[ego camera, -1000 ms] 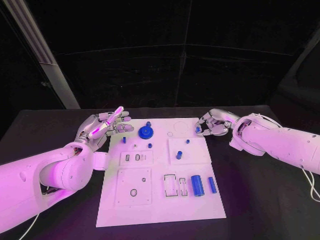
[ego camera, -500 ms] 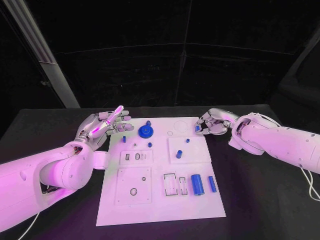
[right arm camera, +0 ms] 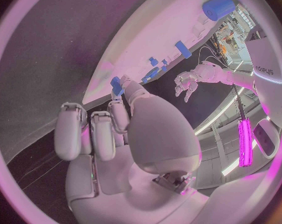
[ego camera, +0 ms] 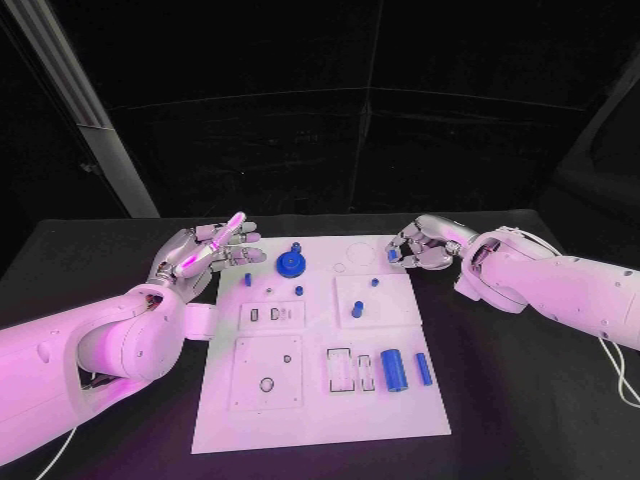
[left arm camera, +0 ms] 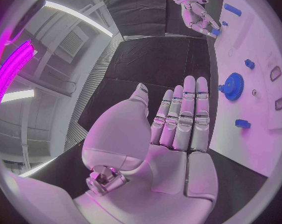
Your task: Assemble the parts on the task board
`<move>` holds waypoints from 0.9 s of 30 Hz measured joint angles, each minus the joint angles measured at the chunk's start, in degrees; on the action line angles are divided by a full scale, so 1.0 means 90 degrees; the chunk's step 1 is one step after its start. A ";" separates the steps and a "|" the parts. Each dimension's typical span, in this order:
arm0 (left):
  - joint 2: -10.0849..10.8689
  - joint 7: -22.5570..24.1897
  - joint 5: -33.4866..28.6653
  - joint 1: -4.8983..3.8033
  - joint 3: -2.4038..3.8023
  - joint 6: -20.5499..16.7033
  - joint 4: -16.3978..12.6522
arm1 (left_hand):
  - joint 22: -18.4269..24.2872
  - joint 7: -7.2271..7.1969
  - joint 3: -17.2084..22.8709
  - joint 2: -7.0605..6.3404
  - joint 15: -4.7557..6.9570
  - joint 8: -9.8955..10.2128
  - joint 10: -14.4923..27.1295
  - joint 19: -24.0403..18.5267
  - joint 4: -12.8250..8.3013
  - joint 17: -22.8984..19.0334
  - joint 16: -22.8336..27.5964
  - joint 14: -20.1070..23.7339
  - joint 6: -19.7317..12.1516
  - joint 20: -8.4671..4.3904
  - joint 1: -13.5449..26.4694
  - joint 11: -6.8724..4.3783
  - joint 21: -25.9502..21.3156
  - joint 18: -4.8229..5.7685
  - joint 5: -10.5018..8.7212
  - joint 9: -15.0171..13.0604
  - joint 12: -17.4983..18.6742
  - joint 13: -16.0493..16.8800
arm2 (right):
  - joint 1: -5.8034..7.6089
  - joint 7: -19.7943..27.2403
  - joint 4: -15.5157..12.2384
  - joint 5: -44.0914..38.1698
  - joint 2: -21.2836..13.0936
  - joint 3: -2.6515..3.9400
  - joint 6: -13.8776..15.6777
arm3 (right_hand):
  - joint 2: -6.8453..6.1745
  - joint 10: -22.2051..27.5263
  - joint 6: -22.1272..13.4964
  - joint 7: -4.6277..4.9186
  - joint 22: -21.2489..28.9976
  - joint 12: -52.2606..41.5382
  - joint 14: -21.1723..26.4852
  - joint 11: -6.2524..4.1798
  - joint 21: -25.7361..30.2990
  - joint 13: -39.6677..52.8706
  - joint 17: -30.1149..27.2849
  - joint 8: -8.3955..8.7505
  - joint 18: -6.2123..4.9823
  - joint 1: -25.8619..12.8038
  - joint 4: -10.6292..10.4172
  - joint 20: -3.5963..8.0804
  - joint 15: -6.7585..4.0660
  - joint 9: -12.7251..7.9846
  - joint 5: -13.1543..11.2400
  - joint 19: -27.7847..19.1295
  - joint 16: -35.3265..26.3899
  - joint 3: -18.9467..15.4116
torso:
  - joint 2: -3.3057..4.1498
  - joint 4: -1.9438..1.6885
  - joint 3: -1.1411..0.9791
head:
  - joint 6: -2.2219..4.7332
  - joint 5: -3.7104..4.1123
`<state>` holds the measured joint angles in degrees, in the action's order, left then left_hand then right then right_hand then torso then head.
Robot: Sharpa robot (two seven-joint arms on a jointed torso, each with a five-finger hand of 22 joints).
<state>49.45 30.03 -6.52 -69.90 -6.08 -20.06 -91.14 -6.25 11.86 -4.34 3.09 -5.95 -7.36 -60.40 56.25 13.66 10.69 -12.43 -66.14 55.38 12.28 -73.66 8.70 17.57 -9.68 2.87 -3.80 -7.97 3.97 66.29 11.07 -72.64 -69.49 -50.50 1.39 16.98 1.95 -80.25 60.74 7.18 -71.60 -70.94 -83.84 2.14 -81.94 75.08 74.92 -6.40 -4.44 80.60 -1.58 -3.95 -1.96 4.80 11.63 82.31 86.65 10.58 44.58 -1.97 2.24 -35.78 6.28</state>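
The white task board [ego camera: 313, 400] lies in the middle of the black table. My right hand [ego camera: 427, 244] hovers at the board's far right corner and pinches a small blue part [ego camera: 394, 256] between thumb and finger; the right wrist view shows that part [right arm camera: 116, 85] at the fingertips. My left hand [ego camera: 202, 251] is beside the board's far left corner, holding nothing; the left wrist view shows its fingers [left arm camera: 182, 120] straight and side by side. A blue gear [ego camera: 291, 264] stands on the board near the left hand and appears in the left wrist view [left arm camera: 232, 86].
Small blue pegs [ego camera: 358, 310] sit on the board's middle. A thick blue cylinder [ego camera: 394, 370] and a thin one [ego camera: 424, 369] lie at its near right, beside empty slots [ego camera: 340, 370]. Bare black table [ego camera: 522, 400] surrounds the board.
My right hand has edged slightly left and farther back with the small blue part still pinched. The left hand has barely moved.
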 measured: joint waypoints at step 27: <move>-0.0002 -0.0002 0.0000 -0.0058 0.0000 -0.0003 0.0147 | -0.0001 0.0000 0.0000 0.0000 0.0000 0.0000 0.0000 0.0000 0.0000 0.0005 0.0000 0.0000 0.0000 0.0000 0.0000 0.0000 0.0000 0.0000 0.0000 0.0000 0.0000 0.0000 | 0.0024 -0.2168 -0.1551 -0.0473 0.1338 0.0000 0.0628 | -0.0005 -0.0034 0.0000 0.0000 0.0029 0.0026 -0.0024 -0.0033 0.0000 -0.0066 0.0000 0.0064 0.0000 -0.0291 0.0001 -0.0001 -0.0023 -0.0019 0.0094 0.0000 0.0000 0.0158 | -0.0073 -0.0029 0.0052 | -0.0063 -0.0519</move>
<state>49.43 30.01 -6.52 -70.42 -6.08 -20.09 -89.82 -6.25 11.86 -4.34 3.08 -5.95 -7.36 -60.40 56.25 13.66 10.74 -12.43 -66.14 55.38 12.28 -73.66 8.70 17.57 -9.68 2.87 -3.80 -7.97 3.97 66.51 -8.44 -86.60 -73.75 -38.46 1.39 22.63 1.91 -80.55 60.74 7.18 -71.34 -70.71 -84.05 1.84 -81.94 74.49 74.92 -5.82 -4.44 77.98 -1.56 -3.96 -2.17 4.63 12.47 82.31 86.65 12.01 43.93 -2.23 2.71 -36.35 1.61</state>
